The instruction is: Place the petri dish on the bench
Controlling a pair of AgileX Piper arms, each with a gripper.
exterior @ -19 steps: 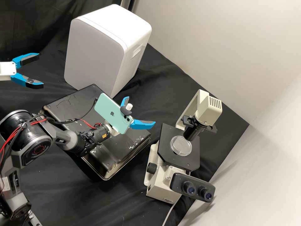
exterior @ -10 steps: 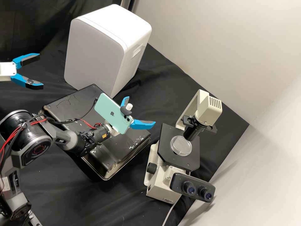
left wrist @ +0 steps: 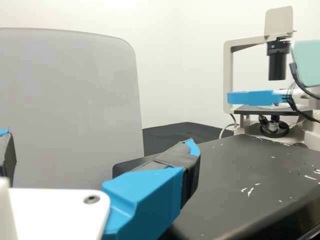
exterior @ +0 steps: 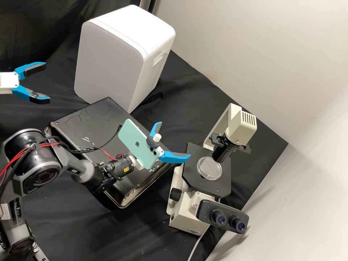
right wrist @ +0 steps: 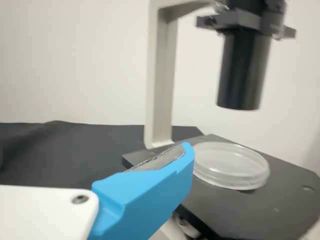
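At far left, the left gripper [exterior: 40,81] hangs over the black cloth bench [exterior: 203,94], blue fingers spread wide. A smooth white round-cornered box [exterior: 123,50] stands behind a glossy, flecked black slab [exterior: 90,123]. Right of centre, the right gripper [exterior: 174,140] gapes open beside the microscope [exterior: 188,214]. The clear, round, shallow petri dish [exterior: 209,168] lies flat on its matte black stage [exterior: 221,185].

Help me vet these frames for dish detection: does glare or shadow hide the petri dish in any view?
High view: the petri dish shows faint rim glints on the dark microscope stage, but stays readable. Right wrist view: it sits evenly lit, with no hard glare. Left wrist view: the white box looks dim, backlit by the bright wall.
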